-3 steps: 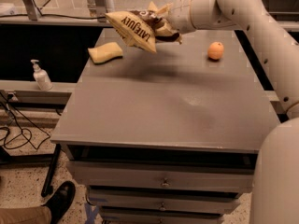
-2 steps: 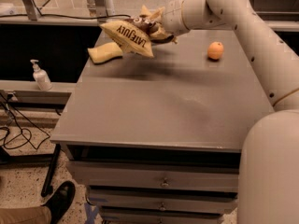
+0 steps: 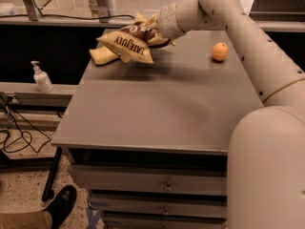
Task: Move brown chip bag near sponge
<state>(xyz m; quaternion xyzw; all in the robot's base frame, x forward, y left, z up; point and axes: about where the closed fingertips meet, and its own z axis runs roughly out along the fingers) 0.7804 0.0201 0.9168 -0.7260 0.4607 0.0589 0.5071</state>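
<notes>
The brown chip bag, dark brown and cream-yellow with "LATE JULY" lettering, hangs tilted just above the far left of the grey table. My gripper is opening at the bag's upper right end, with the white arm reaching in from the right. The pale-yellow sponge lies on the table at the far left edge, partly hidden behind the bag's lower left corner.
A round orange fruit sits at the table's far right. A soap pump bottle stands on a lower ledge to the left. Drawers are under the table front. A person's shoe is at the bottom left.
My gripper has carried the chip bag left and lower, so it now overlaps the sponge in view. The orange and the sponge have not moved.
</notes>
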